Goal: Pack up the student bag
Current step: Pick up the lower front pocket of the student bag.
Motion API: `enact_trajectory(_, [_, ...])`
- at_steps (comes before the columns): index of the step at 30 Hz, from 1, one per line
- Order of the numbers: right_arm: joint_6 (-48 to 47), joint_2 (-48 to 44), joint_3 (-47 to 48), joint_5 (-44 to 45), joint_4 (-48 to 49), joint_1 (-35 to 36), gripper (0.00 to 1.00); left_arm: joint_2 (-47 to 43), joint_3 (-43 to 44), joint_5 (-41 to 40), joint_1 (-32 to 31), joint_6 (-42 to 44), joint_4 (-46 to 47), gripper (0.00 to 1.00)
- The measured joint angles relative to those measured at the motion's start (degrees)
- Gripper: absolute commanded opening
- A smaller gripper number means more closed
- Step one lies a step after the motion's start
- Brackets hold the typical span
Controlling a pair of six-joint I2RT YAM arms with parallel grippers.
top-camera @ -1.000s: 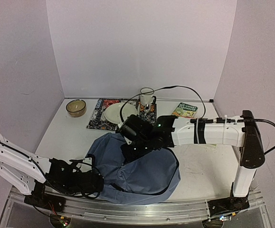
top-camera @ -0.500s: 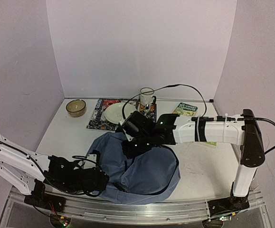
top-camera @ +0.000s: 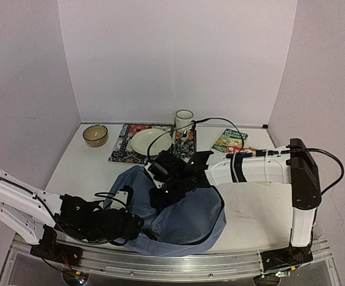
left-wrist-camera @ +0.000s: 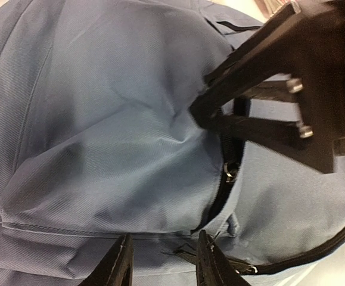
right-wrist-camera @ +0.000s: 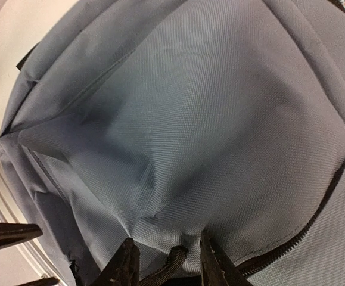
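**Student bag**: I am seeing it lying slumped at the near middle of the table, between both arms and just in front of the goods at the back.

**Zipper**: I am reading it as partly parted in the left wrist view, with a metal pull hanging in the gap. How far the opening runs, I cannot tell.

**Left gripper**: I am holding it low at the bag's near-left edge, jaws spread, pinching nothing.

**Right gripper**: I am holding it over the bag's top, jaws spread. A dark strap is lying loose between them, not clamped.

**Waiting at the back:** bowl, plate on a patterned mat, mug, booklet.

**Step in hand, as I am judging it:** getting the bag open. Nothing looks packed yet.

**Next move, as I am judging it:** one pincer pinning the cloth beside the zipper while the other takes the small pull squarely and draws it along the track. Otherwise I am expecting the soft fabric to bunch.
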Motion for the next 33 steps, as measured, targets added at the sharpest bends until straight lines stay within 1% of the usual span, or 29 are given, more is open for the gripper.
enact_trajectory(5, [-0.21,0.47,-0.16,-0.81,0.09,-0.02,0.31,0.41,0.0,0.11,-0.07,1.09,1.59,0.38])
enact_trajectory(10, [-0.38,0.55,-0.29,-1.67,0.21,-0.15,0.2,1.23,0.0,0.25,-0.15,1.75,2.8,0.37])
enact_trajectory(12, [-0.52,0.56,-0.39,-1.94,0.22,-0.16,0.18,1.33,0.0,0.41,-0.17,2.04,3.09,0.37])
enact_trajectory(16, [-0.45,0.57,-0.79,-2.51,0.36,-0.22,0.18,1.39,0.0,0.46,-0.18,2.85,3.58,0.37])
enact_trajectory(21, [-0.18,0.58,-0.99,-3.14,0.55,-0.22,0.23,1.4,0.0,0.46,-0.18,3.26,4.57,0.37])
enact_trajectory(24, [0.03,0.58,-0.99,-3.73,0.61,-0.22,0.23,1.45,0.0,0.46,-0.18,3.61,5.03,0.37])
enact_trajectory(27, [-0.01,0.65,-0.99,-4.44,0.63,-0.24,0.17,1.65,0.0,0.48,-0.22,4.23,5.35,0.37])
enact_trajectory(31, [0.22,0.98,-0.99,-5.2,0.63,-0.22,0.0,2.3,0.0,0.46,-0.29,4.64,5.98,0.37])
enact_trajectory(33, [-0.09,1.0,-0.99,-5.42,0.61,-0.24,0.0,2.62,0.0,0.5,-0.38,4.89,6.01,0.38])
